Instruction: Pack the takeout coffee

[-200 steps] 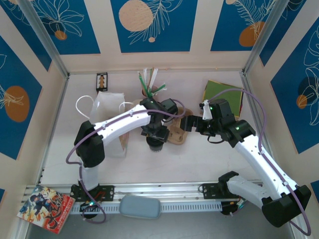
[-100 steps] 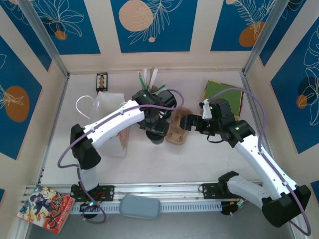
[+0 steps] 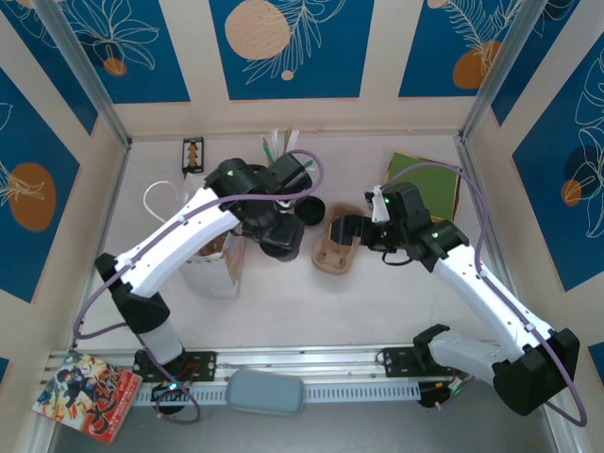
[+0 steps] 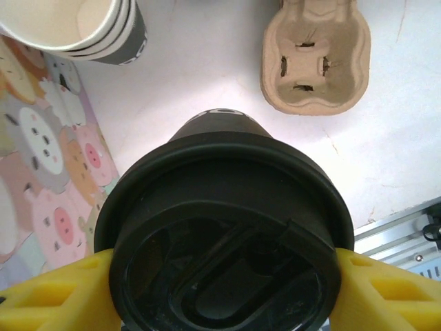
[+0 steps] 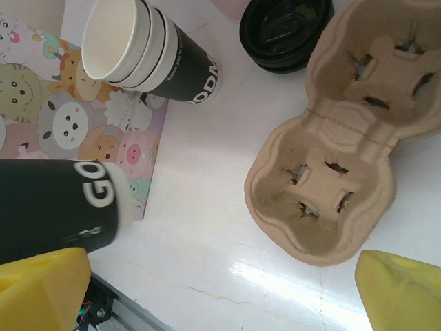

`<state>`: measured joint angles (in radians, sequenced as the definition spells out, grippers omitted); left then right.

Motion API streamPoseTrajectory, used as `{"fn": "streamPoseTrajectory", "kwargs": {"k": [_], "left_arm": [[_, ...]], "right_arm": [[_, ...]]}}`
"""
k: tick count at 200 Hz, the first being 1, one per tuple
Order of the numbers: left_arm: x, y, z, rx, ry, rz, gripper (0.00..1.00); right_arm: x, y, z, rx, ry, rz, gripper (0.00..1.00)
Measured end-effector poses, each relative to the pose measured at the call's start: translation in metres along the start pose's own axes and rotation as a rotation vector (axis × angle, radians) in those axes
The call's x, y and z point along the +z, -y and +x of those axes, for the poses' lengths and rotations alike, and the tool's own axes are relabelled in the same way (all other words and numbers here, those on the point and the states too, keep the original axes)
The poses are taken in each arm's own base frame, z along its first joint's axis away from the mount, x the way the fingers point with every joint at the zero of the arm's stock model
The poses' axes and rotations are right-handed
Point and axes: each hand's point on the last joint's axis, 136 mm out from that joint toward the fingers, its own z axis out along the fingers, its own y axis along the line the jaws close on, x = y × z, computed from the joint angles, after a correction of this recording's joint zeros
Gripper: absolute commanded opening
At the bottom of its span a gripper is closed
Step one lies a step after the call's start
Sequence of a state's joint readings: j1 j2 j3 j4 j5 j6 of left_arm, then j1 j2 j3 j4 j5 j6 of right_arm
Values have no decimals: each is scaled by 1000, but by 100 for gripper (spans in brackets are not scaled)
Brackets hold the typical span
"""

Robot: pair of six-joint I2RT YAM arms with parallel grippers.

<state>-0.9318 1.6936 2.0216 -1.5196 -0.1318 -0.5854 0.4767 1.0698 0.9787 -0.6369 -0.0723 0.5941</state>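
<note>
Because the takeout coffee (image 4: 224,227) should reach the bag upright, the left gripper (image 4: 224,293) takes it from above. Its yellow fingers (image 4: 48,293) are clamped on either side of the cup at the bottom of the wrist view, so the black lid faces up and nothing should spill. In the overhead view the cup hangs just left of centre, seemingly clear of the table, with the white paper bag (image 3: 215,278) immediately to its left. I judge the step in hand to be the carry to the bag's mouth, with the lowering not yet done. The pulp cup carrier (image 3: 335,250) lies empty at centre. The right gripper (image 3: 347,229) hovers over its right end with jaws spread wide, holding nothing, well placed to take the carrier or steady the bag.
</note>
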Motion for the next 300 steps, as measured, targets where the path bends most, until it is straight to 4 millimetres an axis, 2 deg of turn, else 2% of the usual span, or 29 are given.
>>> {"fn": "streamPoseTrajectory", "kwargs": {"k": [64, 186, 242, 300], "left_arm": [[-50, -20, 9, -19, 96, 16, 65], [-111, -45, 8, -66, 300, 36, 64], [-131, -59, 19, -107, 362, 51, 63], [-133, -70, 35, -133, 367, 56, 61]], "right_arm": [[14, -21, -6, -46, -16, -34, 99], [35, -31, 3, -86, -67, -18, 99], [43, -34, 5, -97, -82, -12, 99], [51, -38, 8, -108, -103, -10, 99]]}}
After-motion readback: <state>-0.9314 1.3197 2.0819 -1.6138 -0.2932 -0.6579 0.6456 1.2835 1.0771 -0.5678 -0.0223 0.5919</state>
